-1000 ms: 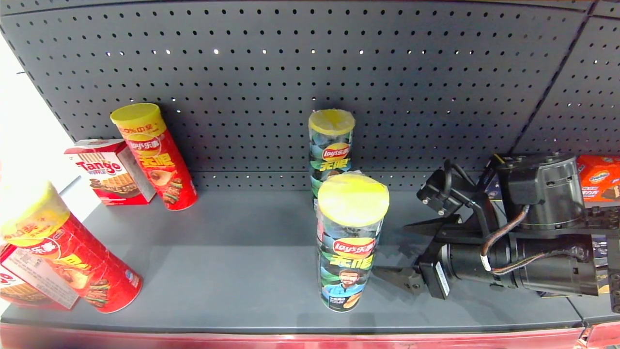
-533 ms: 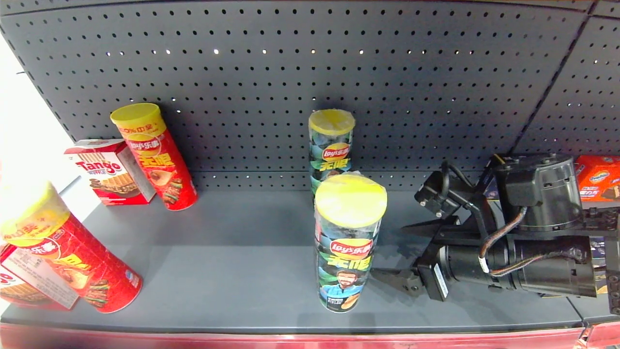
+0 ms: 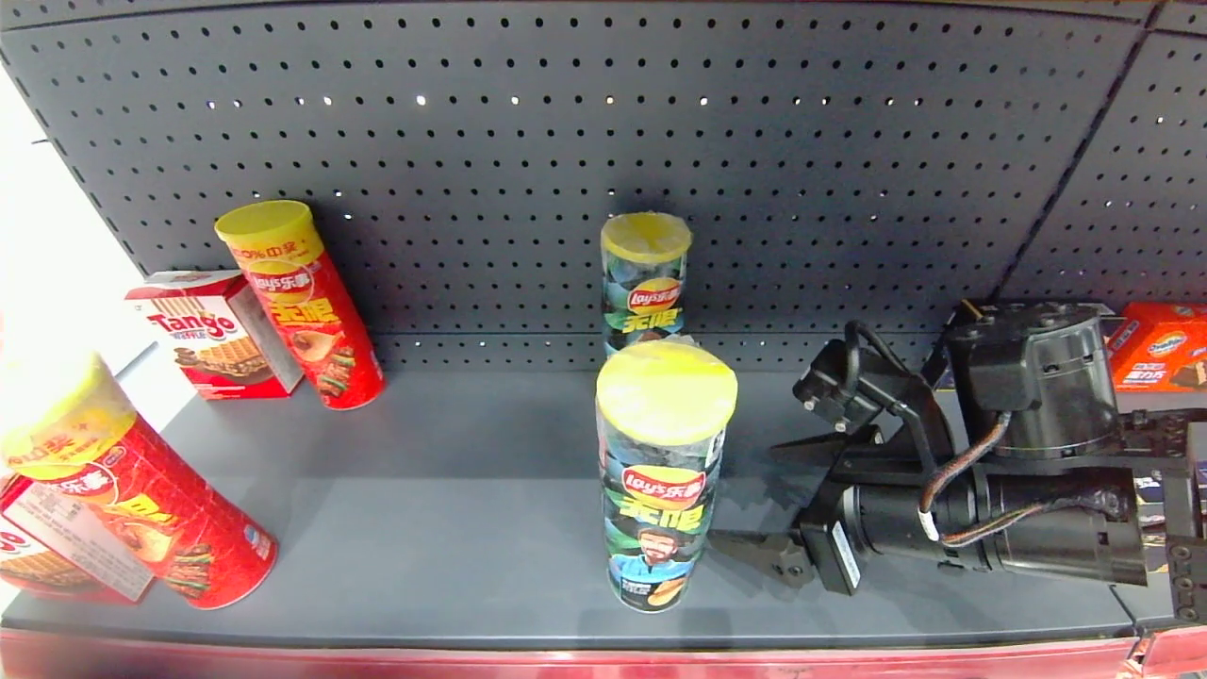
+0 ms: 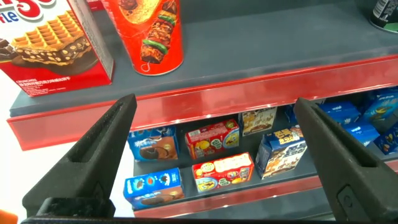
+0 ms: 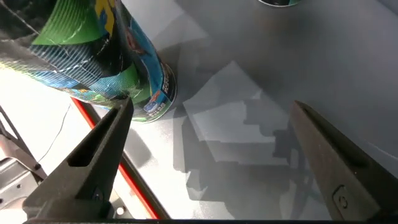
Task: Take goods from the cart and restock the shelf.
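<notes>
- The front green can [image 3: 663, 476] stands upright on the shelf [image 3: 453, 509], close to its red lip [image 3: 566, 662]. It is directly ahead of the rear green can [image 3: 645, 278], which stands by the back panel.
- My right gripper [image 3: 787, 495] lies level just to the right of the front can, jaws spread wide with nothing between them. The can is outside the gap, beside one fingertip, and I cannot tell whether that finger touches its base.
- I judge this can to be placed, so what is left is getting my arm clear.
- Main risk: the can is tall and narrow, and probably light. A sideways brush from the near finger, low on its wall, could slide it toward the lip or tip it over. It could then roll off the front.
- Second risk: if it topples backward it hits the rear green can, and both could go down.
- Drawing back along my arm's own line, rather than sweeping across, looks safest.
- Farther left, a red can [image 3: 302, 302] and a waffle box [image 3: 212, 330] stand well apart from all this.
- My left gripper [image 4: 214, 155] hangs out in front of the shelf's left end, jaws apart and empty, near a second red can [image 4: 149, 31]. A careless lift there could clip the lip or that can.
</notes>
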You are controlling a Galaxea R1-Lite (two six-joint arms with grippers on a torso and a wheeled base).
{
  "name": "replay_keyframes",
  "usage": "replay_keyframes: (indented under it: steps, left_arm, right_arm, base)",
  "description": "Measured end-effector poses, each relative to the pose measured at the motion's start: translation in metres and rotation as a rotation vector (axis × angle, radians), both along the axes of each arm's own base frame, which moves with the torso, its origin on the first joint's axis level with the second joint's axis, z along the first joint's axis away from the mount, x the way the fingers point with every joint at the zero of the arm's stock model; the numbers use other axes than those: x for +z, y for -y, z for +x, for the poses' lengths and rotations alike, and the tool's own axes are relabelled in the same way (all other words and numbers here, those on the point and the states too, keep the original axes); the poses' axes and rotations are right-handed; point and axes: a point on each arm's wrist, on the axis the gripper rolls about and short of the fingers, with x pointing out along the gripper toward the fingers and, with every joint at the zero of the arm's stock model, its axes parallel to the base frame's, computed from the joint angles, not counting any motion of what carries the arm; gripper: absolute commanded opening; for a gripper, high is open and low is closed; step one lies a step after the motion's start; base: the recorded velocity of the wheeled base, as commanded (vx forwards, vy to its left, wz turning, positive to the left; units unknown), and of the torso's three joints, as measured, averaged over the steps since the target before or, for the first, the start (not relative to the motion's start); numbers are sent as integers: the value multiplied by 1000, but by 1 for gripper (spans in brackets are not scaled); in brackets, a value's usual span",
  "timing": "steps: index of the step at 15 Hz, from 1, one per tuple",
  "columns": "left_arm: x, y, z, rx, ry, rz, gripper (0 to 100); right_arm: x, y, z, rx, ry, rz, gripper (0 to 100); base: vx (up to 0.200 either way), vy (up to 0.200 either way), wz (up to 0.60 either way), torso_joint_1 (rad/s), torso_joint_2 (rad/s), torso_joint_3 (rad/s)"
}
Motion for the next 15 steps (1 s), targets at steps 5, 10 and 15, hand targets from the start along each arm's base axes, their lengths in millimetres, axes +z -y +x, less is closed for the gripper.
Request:
replay_keyframes:
  steps: [5,10,15]
  left_arm:
    - [0,0,0,0,-1,-3,100]
    - [0,0,0,1,0,-2,100]
    - [0,0,0,0,0,0,100]
  right_arm:
    - [1,9,-4,-29,2,2,100]
    - [41,81,-23,-271,125,137,100]
    - [44,156,-116,-596,359,225,100]
  base:
    - [0,0,0,0,0,0]
    - [0,0,0,0,0,0]
    - [0,0,0,0,0,0]
